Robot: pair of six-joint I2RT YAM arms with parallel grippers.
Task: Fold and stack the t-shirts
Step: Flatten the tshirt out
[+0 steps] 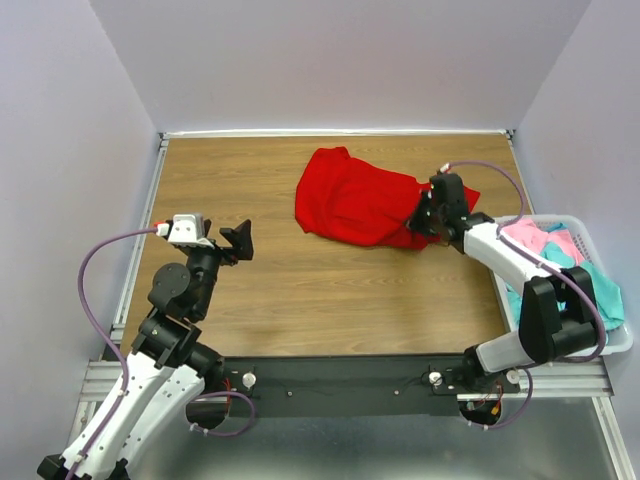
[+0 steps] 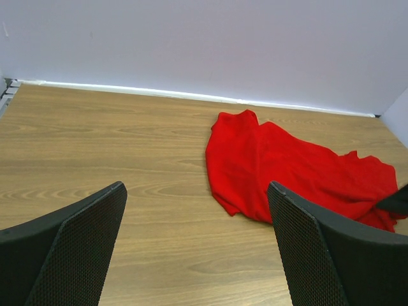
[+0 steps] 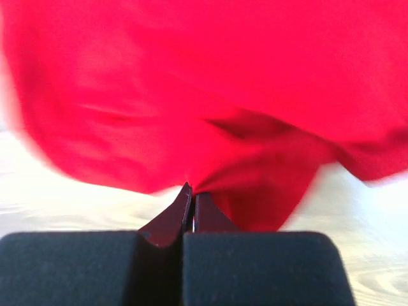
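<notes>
A bright red t-shirt (image 1: 355, 205) lies crumpled on the wooden table, right of centre toward the back. My right gripper (image 1: 424, 218) is shut on the shirt's right edge, with the cloth pinched between its fingertips (image 3: 191, 194); the red cloth (image 3: 210, 95) fills the right wrist view. My left gripper (image 1: 240, 242) is open and empty over the left part of the table, well clear of the shirt. The left wrist view shows the red shirt (image 2: 287, 169) ahead to the right between my open fingers (image 2: 299, 248). Pink and teal shirts (image 1: 560, 255) lie in the basket.
A white plastic laundry basket (image 1: 620, 345) stands at the table's right edge, beside the right arm. Pale walls close the table at the back and both sides. Bare wood (image 1: 330, 290) lies between the two arms.
</notes>
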